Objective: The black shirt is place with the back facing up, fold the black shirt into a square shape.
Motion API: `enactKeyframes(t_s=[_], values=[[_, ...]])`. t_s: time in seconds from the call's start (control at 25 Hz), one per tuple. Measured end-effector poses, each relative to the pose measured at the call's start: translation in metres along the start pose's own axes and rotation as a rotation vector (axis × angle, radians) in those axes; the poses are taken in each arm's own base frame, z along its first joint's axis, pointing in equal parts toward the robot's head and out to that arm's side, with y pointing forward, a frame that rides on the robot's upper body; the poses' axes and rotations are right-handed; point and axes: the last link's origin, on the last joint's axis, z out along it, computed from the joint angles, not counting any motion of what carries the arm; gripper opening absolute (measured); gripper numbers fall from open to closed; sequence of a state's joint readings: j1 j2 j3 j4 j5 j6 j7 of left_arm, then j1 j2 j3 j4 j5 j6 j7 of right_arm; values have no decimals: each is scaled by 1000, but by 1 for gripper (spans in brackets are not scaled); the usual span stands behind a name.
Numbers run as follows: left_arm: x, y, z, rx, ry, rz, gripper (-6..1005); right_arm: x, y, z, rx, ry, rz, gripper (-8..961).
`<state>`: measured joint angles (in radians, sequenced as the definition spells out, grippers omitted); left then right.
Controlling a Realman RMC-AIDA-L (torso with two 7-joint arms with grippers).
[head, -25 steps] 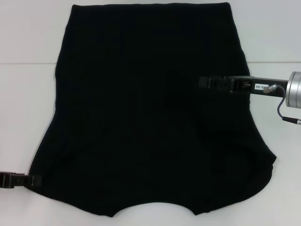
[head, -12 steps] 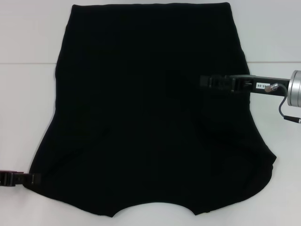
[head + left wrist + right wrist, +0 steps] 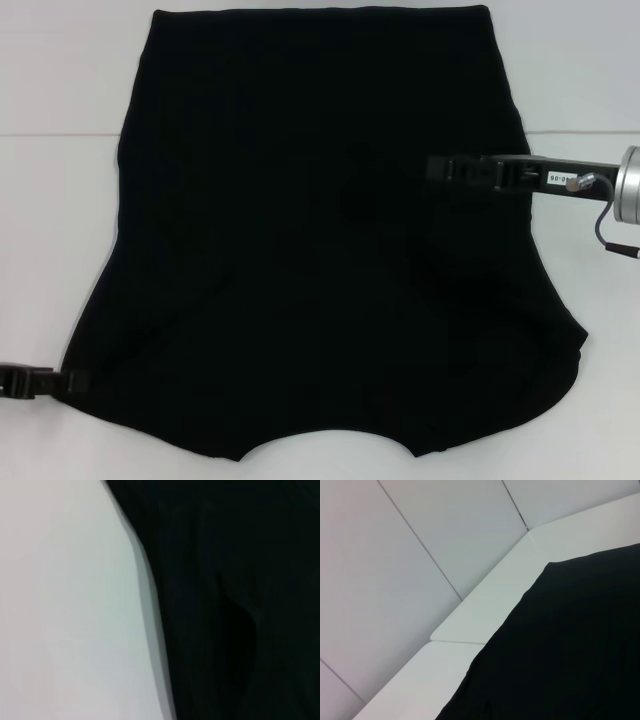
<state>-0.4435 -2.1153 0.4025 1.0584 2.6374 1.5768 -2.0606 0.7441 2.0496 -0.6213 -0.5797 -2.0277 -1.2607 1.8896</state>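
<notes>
Shirt: the black shirt (image 3: 320,230) lies spread on the white counter (image 3: 60,240), covering most of it. The curved neckline is at the near edge, facing me, and the straight hem is at the far edge.

Fold progress: my judgement is that neither side looks turned inward yet, though the right arm reaches over the cloth and black on black hides the layers. I cannot confirm a fold line.

Right gripper: the right gripper (image 3: 436,167) is over the right-centre of the shirt, well inside its edge. I cannot tell whether the jaws are clenched on cloth or released; the tip blends into the fabric.

Left gripper: the left gripper (image 3: 72,382) sits at the near-left corner, at the sleeve edge, touching or just beside it. I cannot tell the state of its jaws either. My left wrist view shows only the shirt's edge against the counter.

Risk, drag: if the right jaws hold fabric and I move sideways too low, the whole shirt may slide instead of folding.

Risk, uneven fold: if the left corner is pinned or snagged while the right side moves, the cloth would stretch skew and the square comes out crooked.

Risk, blind release: letting go without seeing the layers could leave a bunched ridge mid-shirt.
</notes>
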Motion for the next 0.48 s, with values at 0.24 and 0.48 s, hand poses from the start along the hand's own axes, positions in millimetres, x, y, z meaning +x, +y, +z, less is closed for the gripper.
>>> enactKeyframes(t_s=[0.24, 0.48], values=[[1, 6, 3, -25, -34, 33, 640, 0, 0, 0, 0, -1, 2, 564], [6, 17, 8, -66, -56, 79, 636, 0, 0, -1, -1, -1, 2, 564]])
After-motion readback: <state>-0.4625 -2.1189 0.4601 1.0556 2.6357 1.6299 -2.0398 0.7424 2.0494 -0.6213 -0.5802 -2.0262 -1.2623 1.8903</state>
